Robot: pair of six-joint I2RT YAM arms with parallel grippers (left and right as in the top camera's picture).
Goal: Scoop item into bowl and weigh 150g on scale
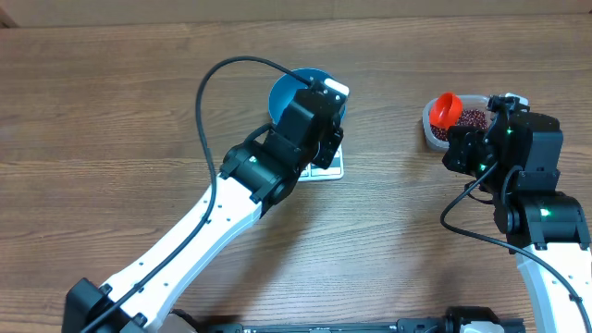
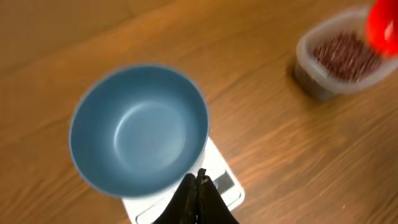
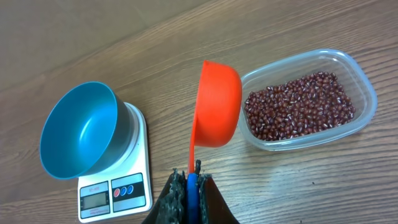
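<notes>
The blue bowl (image 3: 78, 130) (image 2: 140, 130) (image 1: 285, 92) stands on the white scale (image 3: 115, 190) (image 2: 225, 185) (image 1: 330, 168), and no beans show inside it. My left gripper (image 2: 199, 178) is shut and holds nothing; its tips hover over the scale's display edge, just in front of the bowl. The dark red-brown beans (image 3: 298, 107) (image 1: 474, 119) lie in a clear tub (image 3: 368, 93). My right gripper (image 3: 194, 175) is shut on the blue handle of an orange-red scoop (image 3: 219, 106) (image 1: 448, 109). The scoop is tipped on its side in the air over the tub's left end.
The clear tub (image 1: 430, 131) sits right of the scale with bare wooden table between them. The left arm (image 1: 231, 199) crosses the table diagonally from the near left, covering part of the bowl and scale. The right arm (image 1: 541, 217) stands at the right edge.
</notes>
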